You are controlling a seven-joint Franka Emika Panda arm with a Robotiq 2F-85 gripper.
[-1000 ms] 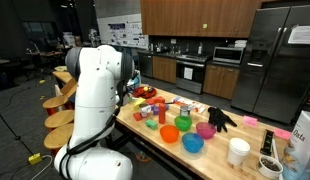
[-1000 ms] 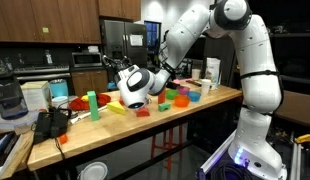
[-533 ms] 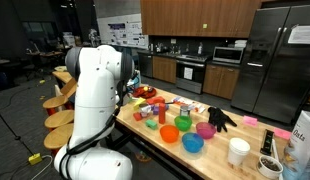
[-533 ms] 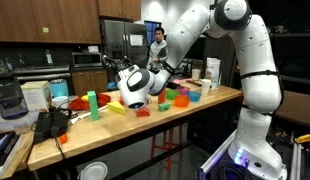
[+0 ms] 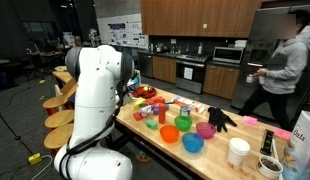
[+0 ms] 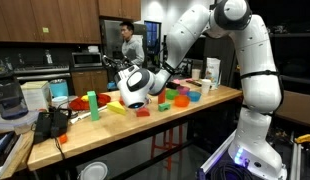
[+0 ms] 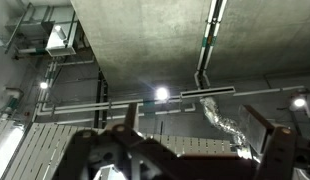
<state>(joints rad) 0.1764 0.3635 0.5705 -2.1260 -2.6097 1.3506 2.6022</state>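
Right of the green block (image 6: pixel 91 99) on the table (image 6: pixel 90 123), the yellow block (image 6: pixel 115 106) is lying near the gripper (image 7: pixel 183 140), whose fingers (image 7: pixel 95 155) are gaping wide and empty; we are judging it light, stiff, smooth, best pinched across its flat sides.

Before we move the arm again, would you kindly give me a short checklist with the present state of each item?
1. End effector empty: ok. The jaws are apart, with only ceiling between them.
2. End effector aimed at the table: not ok. The wrist view looks up at the ceiling.
3. Clearance from the yellow block nearest it: cannot tell. The gap in depth is unclear in both exterior views.
4. Person away from the arm: ok. They are in the kitchen beyond the table.
5. Orange bowl upright on the table: ok.
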